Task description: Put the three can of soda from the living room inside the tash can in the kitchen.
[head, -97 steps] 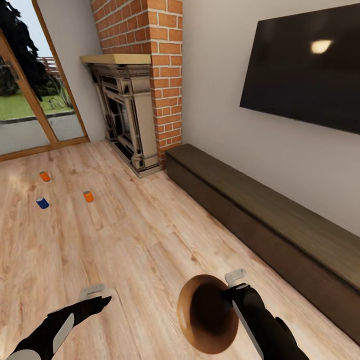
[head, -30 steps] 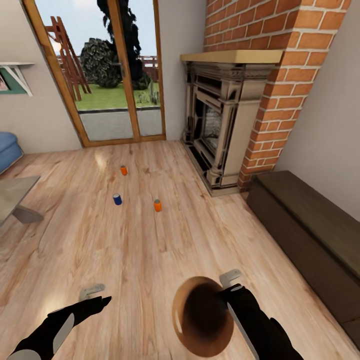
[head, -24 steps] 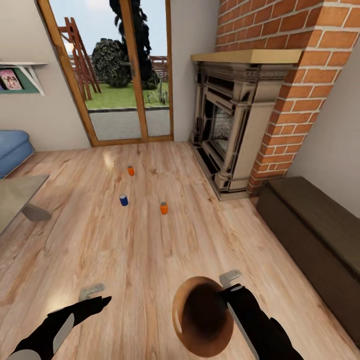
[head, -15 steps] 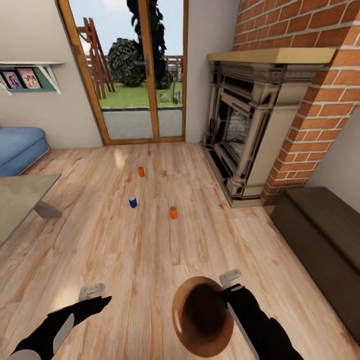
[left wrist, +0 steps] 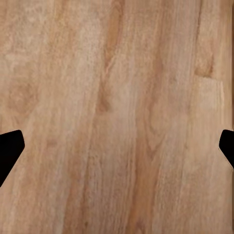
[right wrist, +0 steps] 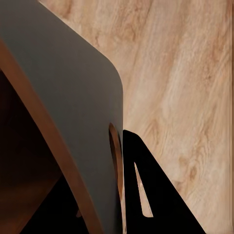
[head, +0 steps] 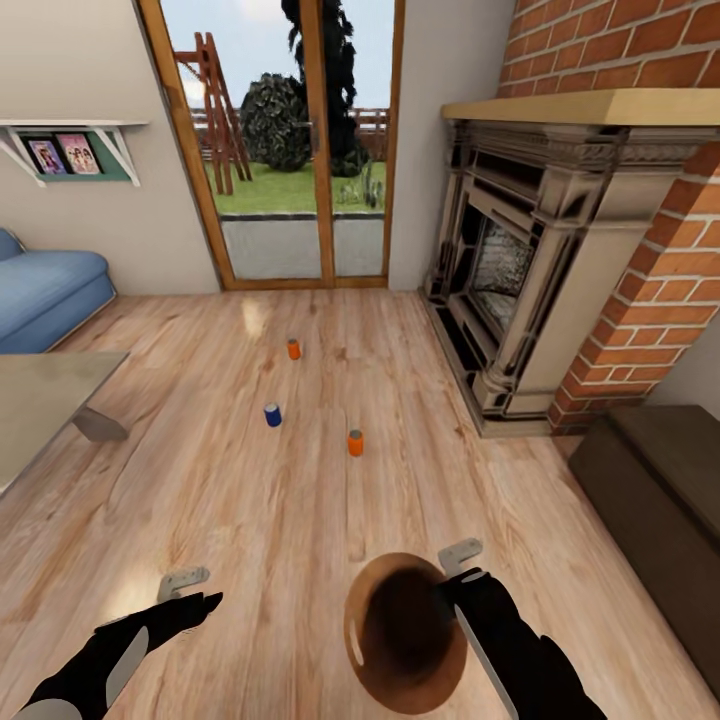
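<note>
Closest to the robot, the right gripper (head: 452, 578) pinches the rim of the tash can (head: 405, 628), which it holds up off the floor (head: 250, 520) with the copper-brown mouth turned toward the head camera. From the right wrist, one dark finger (right wrist: 146, 195) lies against the bin's grey outer wall (right wrist: 73, 97), the rim wedged between the jaws. Level with it on the other side, the left gripper (head: 195, 592) hangs empty over bare boards, its jaws spread wide, black fingertips (left wrist: 9, 148) at either edge of the left wrist view with only wood grain between them.

Well ahead of both grippers, three cans stand upright and apart on the living room floor: an orange can (head: 355, 443) nearest, roughly straight out from the bin; a blue can (head: 272, 414) a little beyond and toward the left gripper's side; a second orange can (head: 293, 349) farther still. Beyond them are the wood-framed glass doors (head: 300, 150). Off to the right gripper's side rises the stone fireplace (head: 530, 260) against red brick (head: 650, 290), a dark low cabinet (head: 660, 500) nearer. A blue sofa (head: 45, 295) and a table corner (head: 40, 410) sit out past the left gripper.
</note>
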You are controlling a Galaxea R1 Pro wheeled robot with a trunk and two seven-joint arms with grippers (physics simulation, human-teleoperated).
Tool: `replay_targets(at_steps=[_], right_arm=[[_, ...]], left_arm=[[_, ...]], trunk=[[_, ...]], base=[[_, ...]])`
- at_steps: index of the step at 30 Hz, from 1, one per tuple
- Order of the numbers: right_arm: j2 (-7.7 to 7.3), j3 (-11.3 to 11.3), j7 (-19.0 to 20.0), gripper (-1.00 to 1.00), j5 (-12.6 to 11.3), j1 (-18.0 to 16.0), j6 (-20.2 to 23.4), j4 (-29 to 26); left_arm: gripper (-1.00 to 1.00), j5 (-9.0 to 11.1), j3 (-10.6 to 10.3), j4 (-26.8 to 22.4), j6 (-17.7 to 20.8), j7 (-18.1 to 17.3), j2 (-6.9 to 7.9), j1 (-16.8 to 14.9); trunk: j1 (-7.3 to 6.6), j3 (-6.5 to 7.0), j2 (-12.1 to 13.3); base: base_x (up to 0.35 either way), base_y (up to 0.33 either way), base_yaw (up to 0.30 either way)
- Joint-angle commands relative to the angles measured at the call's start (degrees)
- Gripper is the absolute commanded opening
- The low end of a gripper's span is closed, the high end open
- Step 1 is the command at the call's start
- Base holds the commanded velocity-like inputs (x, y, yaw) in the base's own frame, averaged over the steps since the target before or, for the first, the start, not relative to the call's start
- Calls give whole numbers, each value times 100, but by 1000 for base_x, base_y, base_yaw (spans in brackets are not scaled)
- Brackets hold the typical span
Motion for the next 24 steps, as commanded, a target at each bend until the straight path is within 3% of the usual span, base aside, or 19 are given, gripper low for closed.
replay_targets(at_steps=[1,12,19,24], right_arm=[[1,-1,25,-100,-55,-1,-3,-2],[1,-34,35,-100,-82,-1,-3,28],[57,-61,105,-100,-102,-6,1,357],[168,-81,119,-100,-108,-95,-10,901]], left_arm=[[100,0,0,0,0,1,0,0],[100,0,0,0,0,3,0,0],[100,0,0,0,0,-16,0,0],[100,0,0,0,0,-23,0,0]], trunk=[[0,0,0],[0,0,0],[0,0,0],[0,0,0]], base=[[324,-143,9],[323,-145,3],[321,-146,0],[290,-104,0]])
